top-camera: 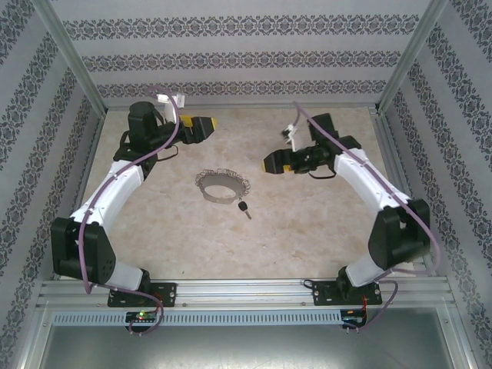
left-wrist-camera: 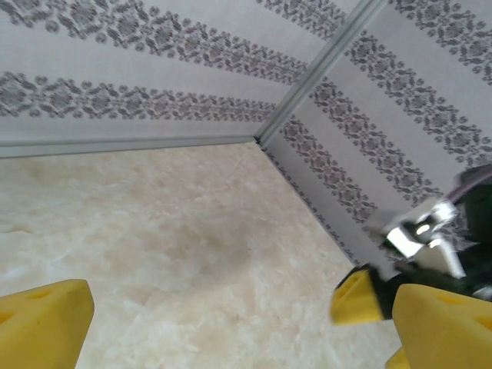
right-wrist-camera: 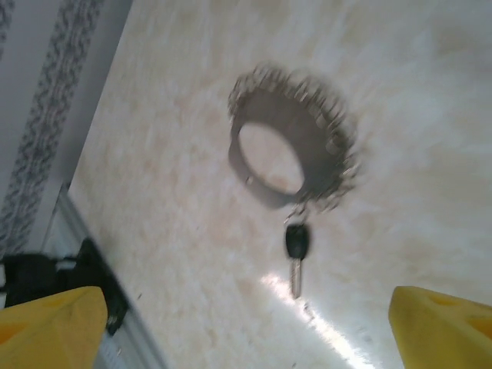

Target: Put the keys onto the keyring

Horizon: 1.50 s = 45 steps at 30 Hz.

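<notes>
High rear overview, right wrist shares keyring [right-wrist-camera: 250,182]

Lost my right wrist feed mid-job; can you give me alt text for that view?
A fringed metal keyring lies on the pale table, with a black-headed key right at its rim; blur hides whether they touch. The right gripper is open, its yellow fingers in the bottom corners.

The table [top-camera: 307,231] is showing cream marbling; the walls [top-camera: 231,58] are wearing pale grey with dark floral bands. The key [right-wrist-camera: 297,244] is showing a black head and silver blade, the keyring [right-wrist-camera: 288,154] is gleaming silver, and the fingers [right-wrist-camera: 54,327] of the right gripper [top-camera: 269,163] are glowing yellow.
</notes>
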Tool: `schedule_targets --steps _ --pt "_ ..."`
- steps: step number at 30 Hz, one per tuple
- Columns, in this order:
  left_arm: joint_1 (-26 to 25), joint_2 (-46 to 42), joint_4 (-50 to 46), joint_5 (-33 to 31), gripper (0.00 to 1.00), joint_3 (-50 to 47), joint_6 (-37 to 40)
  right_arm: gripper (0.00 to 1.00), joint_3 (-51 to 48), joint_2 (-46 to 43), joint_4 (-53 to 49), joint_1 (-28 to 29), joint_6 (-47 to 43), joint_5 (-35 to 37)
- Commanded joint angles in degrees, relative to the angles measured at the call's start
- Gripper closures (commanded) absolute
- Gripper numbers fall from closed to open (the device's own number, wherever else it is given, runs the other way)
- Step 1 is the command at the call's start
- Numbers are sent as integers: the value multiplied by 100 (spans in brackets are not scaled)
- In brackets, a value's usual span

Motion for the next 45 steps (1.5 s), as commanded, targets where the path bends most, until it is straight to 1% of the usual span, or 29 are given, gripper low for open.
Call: schedule_targets --steps 1,5,8,9,11,12,13,14,15,17,19,22,23,25,26,28,29,32,34,35,36,38,39,40,41,42,43,45 --pt "39 -450 -309 -765 0 5 435 3 -73 -546 630 -132 11 918" --pt "12 -930 -202 -2012 0 -566 805 2 -761 -1148 1648 -286 116 2101" --pt "12 -1324 158 -2797 0 -1193 1101 2 -1461 -1510 2624 -454 275 2855" --pt "12 -1498 295 -3098 0 -1444 1227 2 -1800 -1641 3070 -502 303 3220" --pt "12 -1767 560 -3613 0 -1916 1490 2 -2360 -1811 3833 -577 216 3688" --pt "12 -1900 678 -3907 0 -2158 1643 2 -2681 -1868 4258 -605 143 4116" --pt "13 -2024 761 -4205 0 -2394 1812 2 -2863 -1869 4487 -639 52 4380" --pt "12 -2127 815 -4360 0 -2588 2010 2 -3010 -1837 4642 -662 -23 4597" --pt "13 -2219 892 -4603 0 -2802 2189 2 -3100 -1755 4671 -722 -39 4871" --pt "21 -2321 1101 -4962 0 -3251 2450 2 -3301 -1575 4874 -845 -39 5099" --pt "21 -2262 1292 -5402 0 -3622 2541 2 -3625 -1417 5258 -943 63 5487" --pt "29 -1872 2029 -5756 0 -4242 2524 2 -4023 -1196 5903 -1003 53 5927" --pt "30 -1687 2298 -5758 0 -4372 2511 2 -4015 -1261 5803 -1025 -41 5866" --pt "32 -1229 2765 -5904 0 -4526 2454 2 -4169 -1289 6302 -1055 -353 5675" --pt "33 -1035 2919 -5979 0 -4578 2393 2 -4150 -1273 6312 -1068 -499 5618" --pt "39 -682 3683 -6049 0 -4857 2340 2 -4284 -1228 6507 -1118 -594 5565" --pt "52 -591 3893 -6090 0 -4933 2293 2 -4373 -1227 6579 -1166 -559 5498" --pt "104 -435 4117 -5953 0 -4896 2337 2 -4687 -1172 6941 -1257 -573 5090" --pt "159 -265 4294 -5811 0 -4894 2382 2 -5060 -952 7688 -1250 -585 4947" --pt "192 -94 4467 -5730 0 -4901 2409 2 -5424 -746 8589 -1224 -686 4833" --pt "213 48 4599 -5646 0 -4900 2431 2 -5643 -546 9060 -1222 -726 4733" --pt "250 346 4902 -5489 0 -4910 2468 2 -5746 -63 9780 -1214 -925 4192" --pt "282 434 4962 -5406 0 -4872 2462 2 -5625 81 9748 -1195 -986 4094" --pt "373 383 4622 -5220 0 -4774 2385 2 -5429 -6 9242 -1233 -966 4004" --pt "447 441 4570 -5068 0 -4718 2346 2 -5275 -112 8810 -1290 -968 3870" --pt "490 641 4648 -4936 0 -4682 2359 2 -5226 -52 8909 -1362 -898 3751" --pt "502 865 4961 -4861 0 -4655 2407 2 -5223 41 9061 -1407 -784 3772" --pt "682 697 4261 -4539 0 -4473 2270 2 -5134 1 8796 -1554 -651 3689"
